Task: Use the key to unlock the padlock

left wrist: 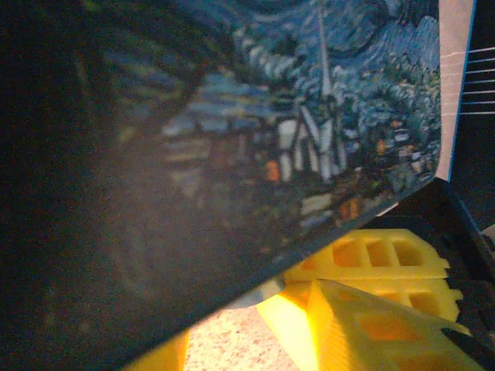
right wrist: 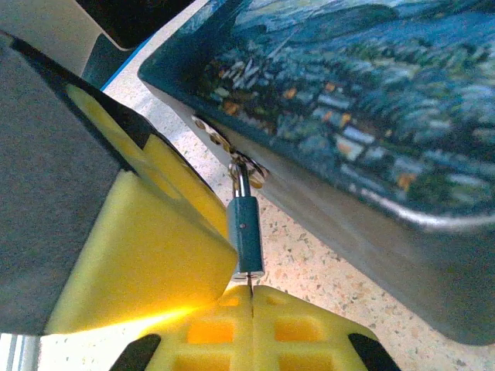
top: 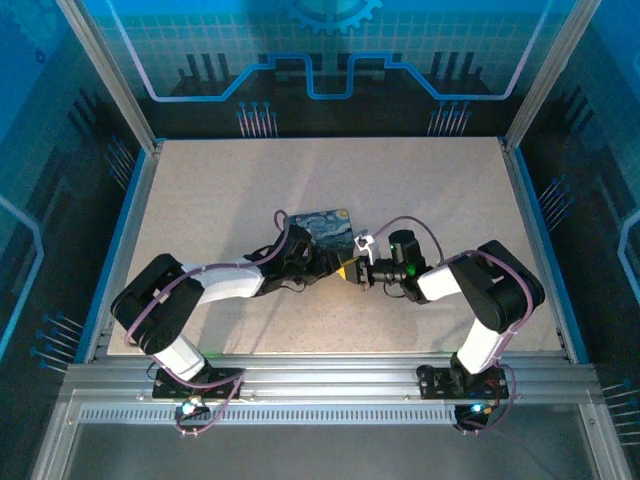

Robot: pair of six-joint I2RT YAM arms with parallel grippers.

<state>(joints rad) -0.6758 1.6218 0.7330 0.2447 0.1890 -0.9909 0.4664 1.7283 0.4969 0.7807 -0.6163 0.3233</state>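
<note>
While pinching the thin dark metal key (right wrist: 249, 284) in the fully closed right hand (right wrist: 252, 309), tip seated under the small dark metal padlock (right wrist: 246, 230) hanging off the blue-and-yellow painted rectangular tin (right wrist: 371, 100), twist squarely. Note left hand (left wrist: 232, 340) half parted beside it, gripping nothing; expect swinging padlock, slipped or bent key.

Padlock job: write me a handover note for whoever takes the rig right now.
Right gripper: jaws shut on the key, its tip entering the padlock from below.
Left gripper: beside the painted tin, jaws half open.
Padlock hangs from the tin's hasp; shackle looks seated.
Done: key appears inserted. Left: turn it, free the shackle.
</note>
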